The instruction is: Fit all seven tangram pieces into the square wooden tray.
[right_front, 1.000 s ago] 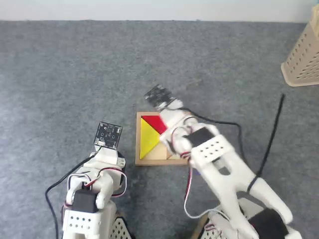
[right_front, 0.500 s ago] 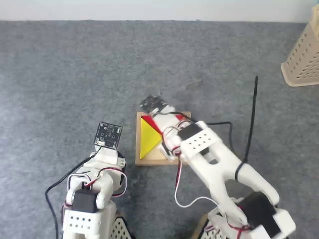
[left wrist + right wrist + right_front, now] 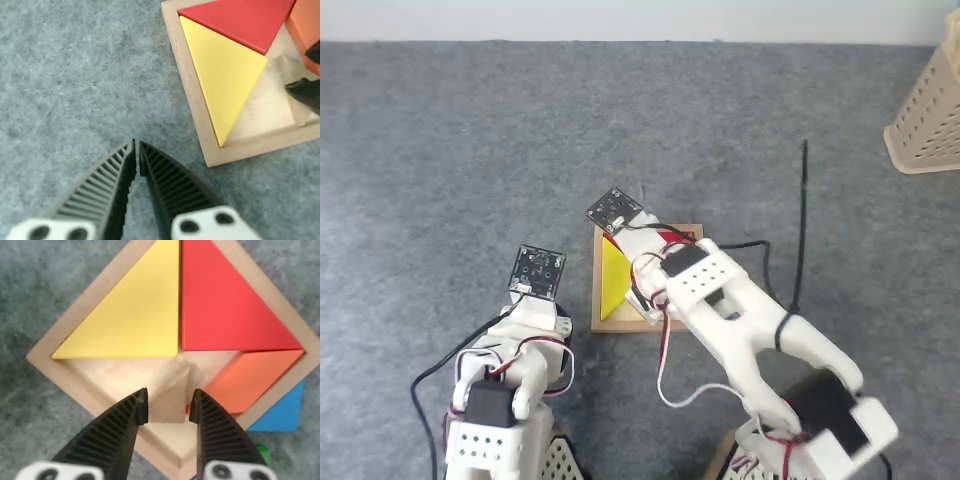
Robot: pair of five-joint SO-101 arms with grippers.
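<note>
High view: my right arm [image 3: 720, 300] is stretched over the square wooden tray [image 3: 620, 324], covering most of it. The yellow triangle [image 3: 615, 280] lies seated along the tray's near-left side. The left arm [image 3: 515, 370] is parked beside the tray on the grey counter [image 3: 470, 150].

Left wrist: the left pincer [image 3: 136, 150] is closed and empty, hovering over bare counter just off the tray's corner. The red triangle [image 3: 240, 20] sits flush against the yellow one.

Right wrist: the right pincer [image 3: 169, 391] is clamped on a pale unpainted piece [image 3: 172, 382], low over the empty floor of the tray beside the orange parallelogram [image 3: 245, 380]. A blue piece [image 3: 280, 412] and a green piece [image 3: 262, 455] wait outside the rim.

My worry is that the pale piece looks slightly skewed to the gap, so its corner could ride up on the orange edge and rest tilted. The jaw nearest the orange could also nudge it on release.
</note>
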